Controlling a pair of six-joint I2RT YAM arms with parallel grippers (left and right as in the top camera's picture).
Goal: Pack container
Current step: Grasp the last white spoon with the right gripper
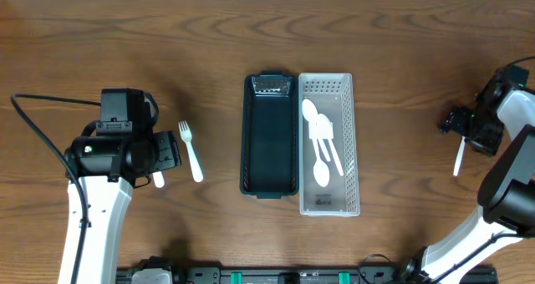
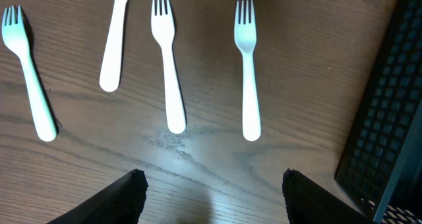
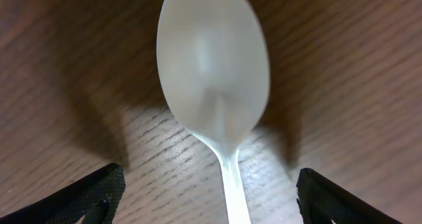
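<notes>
A white spoon (image 3: 214, 85) is pictured on the counter (image 3: 349, 59) well right of the white basket (image 1: 330, 196), its handle aligned between the fingers (image 3: 86, 197) of the wide-open, empty right pincer (image 3: 208, 184).

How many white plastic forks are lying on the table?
3 on the wooden table: left fork, middle fork, and right fork nearest the black mesh crate. A fourth white utensil has its head cropped.

1. Overhead view: even, fairly bright light on the table (image 1: 167, 33); soft shadows.
2. Left wrist view: a pale glare patch on the wood below the middle fork (image 2: 166, 59); corners dimmer.
3. Right wrist view: the spoon (image 3: 212, 72) is blurred, with dark shadow beside it and a bright patch beneath.
</notes>
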